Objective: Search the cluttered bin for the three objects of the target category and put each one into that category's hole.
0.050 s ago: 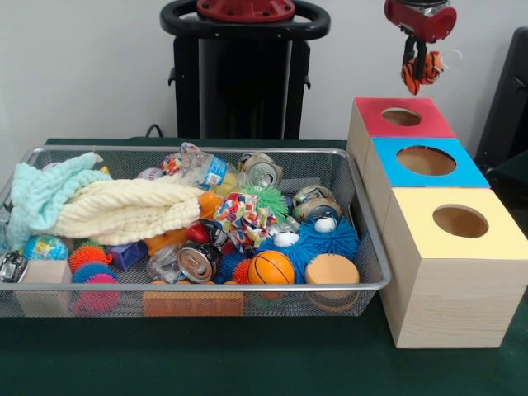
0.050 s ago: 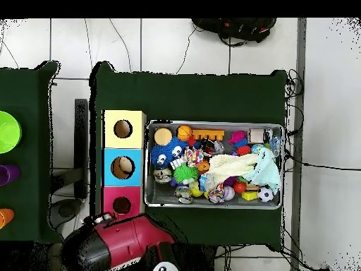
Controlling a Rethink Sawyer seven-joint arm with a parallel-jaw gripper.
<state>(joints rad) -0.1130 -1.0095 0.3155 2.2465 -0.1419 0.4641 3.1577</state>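
Note:
High at the right of the front view, my gripper (image 1: 420, 64) is shut on a small orange-and-black striped plush toy (image 1: 412, 76). The toy hangs in the air above the hole of the red-topped box (image 1: 371, 113). A blue-topped box (image 1: 394, 172) and a yellow-topped box (image 1: 419, 208) follow it in a row toward the front, each with a round hole. The wire mesh bin (image 1: 206, 299) to the left is full of mixed objects, among them a blue furry plush with white eyes (image 1: 326, 241). In the overhead view the red arm (image 2: 123, 238) covers the gripper beside the red box (image 2: 109, 205).
The bin holds a cream cloth (image 1: 124, 210), a mint cloth (image 1: 37, 194), crushed cans (image 1: 198, 262), a plastic bottle (image 1: 206, 171), a basketball (image 1: 271, 267), spiky balls (image 1: 89, 256) and a globe ball (image 1: 45, 247). Green cloth covers the table (image 1: 247, 355).

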